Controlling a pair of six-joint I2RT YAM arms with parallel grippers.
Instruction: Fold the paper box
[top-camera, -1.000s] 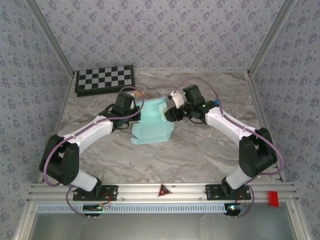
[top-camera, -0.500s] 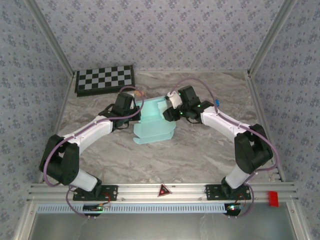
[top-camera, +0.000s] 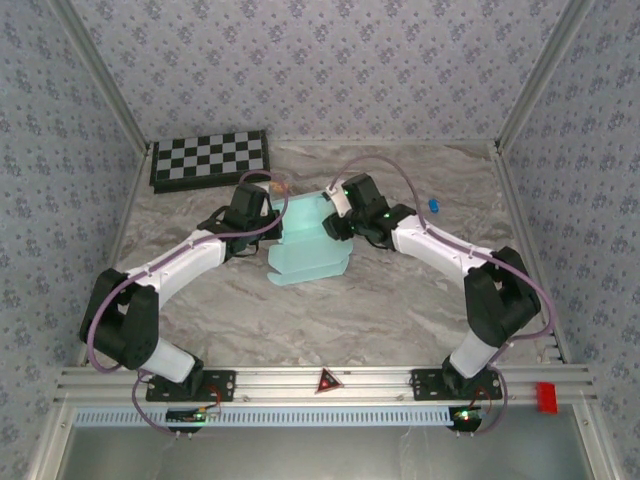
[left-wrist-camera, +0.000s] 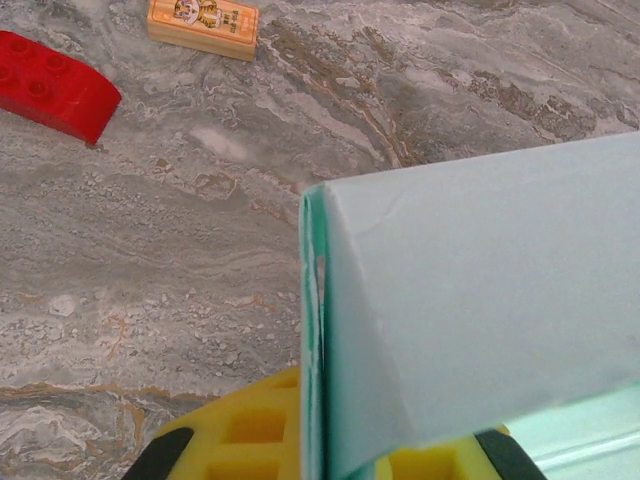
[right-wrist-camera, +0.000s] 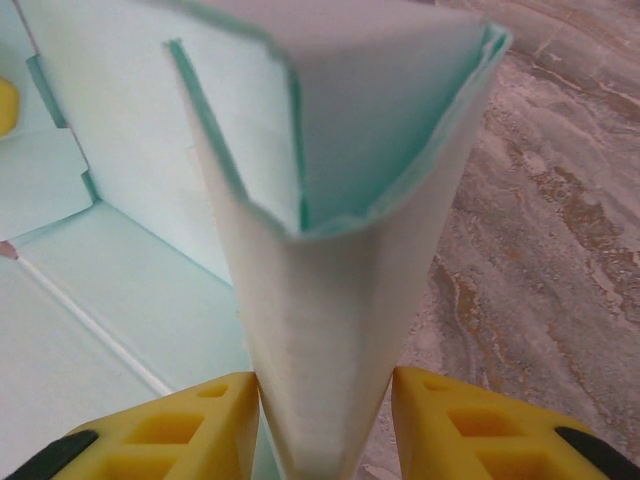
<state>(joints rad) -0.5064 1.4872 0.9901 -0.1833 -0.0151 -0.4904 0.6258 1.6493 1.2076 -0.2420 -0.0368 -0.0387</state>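
Observation:
The paper box (top-camera: 305, 250), pale cyan card, lies half folded in the middle of the marble table. My left gripper (top-camera: 277, 216) is shut on its upright left wall. In the left wrist view that doubled wall (left-wrist-camera: 470, 300) stands edge-on between the yellow fingers (left-wrist-camera: 225, 440) of the left gripper (left-wrist-camera: 320, 455). My right gripper (top-camera: 329, 222) is at the box's right side. In the right wrist view a folded wedge of card (right-wrist-camera: 330, 300) rises from the right gripper (right-wrist-camera: 325, 430), and both yellow fingers (right-wrist-camera: 470, 420) stand open at its sides.
A black-and-white checkerboard (top-camera: 208, 158) lies at the back left. A red block (left-wrist-camera: 55, 85) and a small orange printed block (left-wrist-camera: 203, 25) lie on the table beyond the left gripper. A small blue object (top-camera: 434, 204) sits behind the right arm.
The right gripper has moved left onto the box's right wall and its jaws are still open around the folded card. The left gripper has kept its hold.

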